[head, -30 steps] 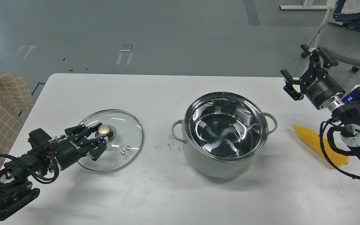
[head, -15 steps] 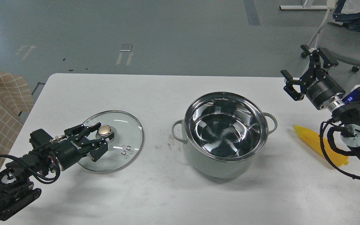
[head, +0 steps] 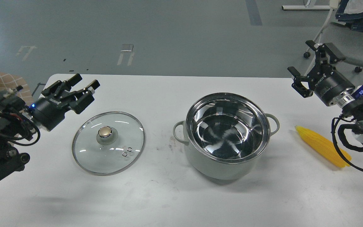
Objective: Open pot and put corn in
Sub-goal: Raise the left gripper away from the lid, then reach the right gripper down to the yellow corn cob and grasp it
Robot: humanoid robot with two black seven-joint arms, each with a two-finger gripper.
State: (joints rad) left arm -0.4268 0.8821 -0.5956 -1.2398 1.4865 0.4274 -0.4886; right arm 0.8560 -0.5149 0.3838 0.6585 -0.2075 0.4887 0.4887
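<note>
**Pot open, corn waiting on the surface**

Nearest the robot, the white surface [head: 156,201] lies bare. Further in, the pale grey-green pot [head: 227,138] stands uncovered at centre, its steel inside shining. The glass lid [head: 108,142] lies flat to its left. The yellow corn [head: 321,146] lies to the pot's right, tip toward it. Beyond the lid, the left gripper [head: 80,85] hovers with fingers parted, holding nothing. The right gripper [head: 312,64] hangs wide and empty, beyond and above the corn, well apart from it.
</note>
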